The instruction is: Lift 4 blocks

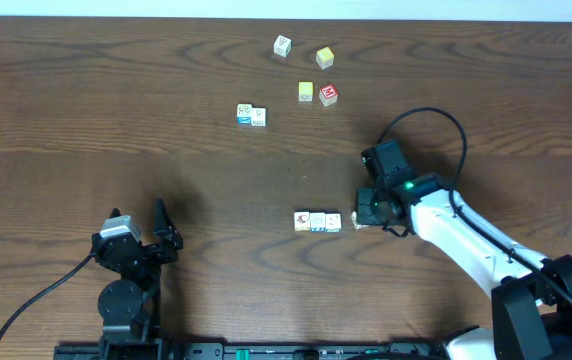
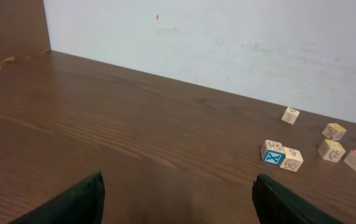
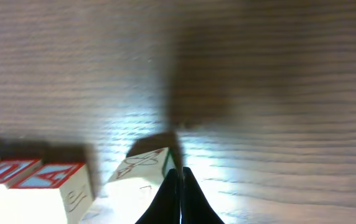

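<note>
Near the desk's [image 1: 116, 120] middle: fourth block getting lined up, nothing lifted yet.
At the front-left corner the left gripper [image 2: 178, 208] hangs with jaws released, holding nothing. Mid-desk, right of centre, the right gripper [image 3: 179, 177] is clenched on nothing, tips against a loose block [image 3: 142, 163] just beside a row of three blocks [image 1: 318, 221], a gap between. Step, as I judge it: nudging four into one line. Next calls for a square push closing that gap. Other cubes [image 1: 251, 115] lie toward the far edge.
</note>
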